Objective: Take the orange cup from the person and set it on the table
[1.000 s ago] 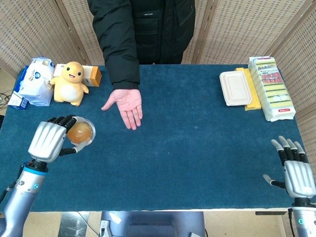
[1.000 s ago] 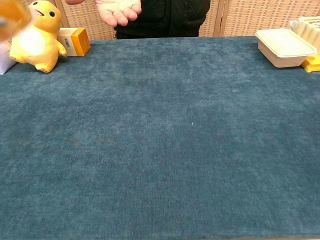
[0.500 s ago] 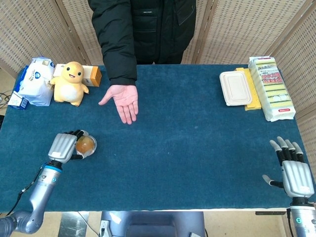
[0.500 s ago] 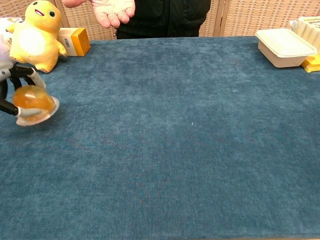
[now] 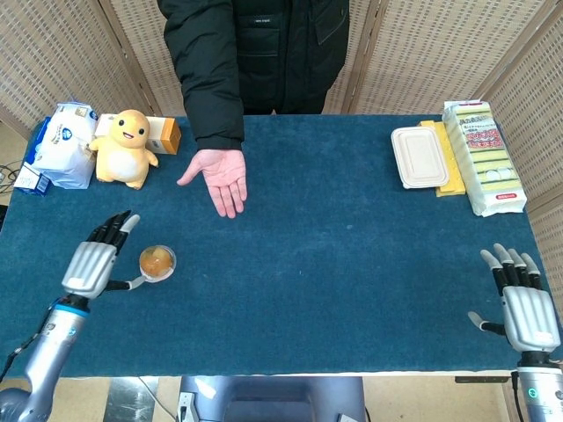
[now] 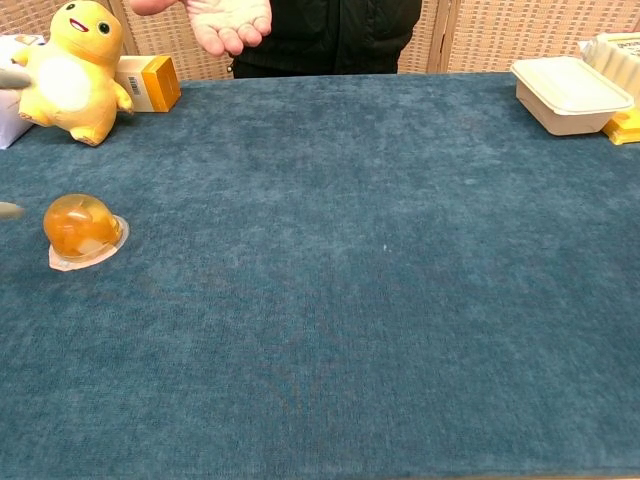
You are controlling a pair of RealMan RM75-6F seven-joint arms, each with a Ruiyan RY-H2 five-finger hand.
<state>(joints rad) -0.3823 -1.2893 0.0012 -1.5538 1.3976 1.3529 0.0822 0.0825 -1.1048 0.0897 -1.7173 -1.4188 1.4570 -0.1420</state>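
Observation:
The orange cup (image 5: 157,262) (image 6: 82,229), a small translucent jelly cup with a wide pale rim, stands on the blue table (image 5: 352,264) at its left side. My left hand (image 5: 91,261) lies just left of the cup with fingers spread and holds nothing; its thumb reaches toward the cup's rim. In the chest view only two fingertips show at the left edge. My right hand (image 5: 526,308) hovers open at the table's front right corner. The person's hand (image 5: 218,178) (image 6: 230,22) stays palm up and empty over the far left part of the table.
A yellow plush toy (image 5: 126,148) (image 6: 69,75), an orange box (image 5: 164,135) and a white-blue bag (image 5: 63,145) sit at the back left. A white lidded container (image 5: 420,156) (image 6: 571,93) and a sponge pack (image 5: 482,155) lie at the back right.
My left hand lowered the cup onto the table, let go of it and drew back to the left with fingers spread. The person's hand and my right hand barely moved.

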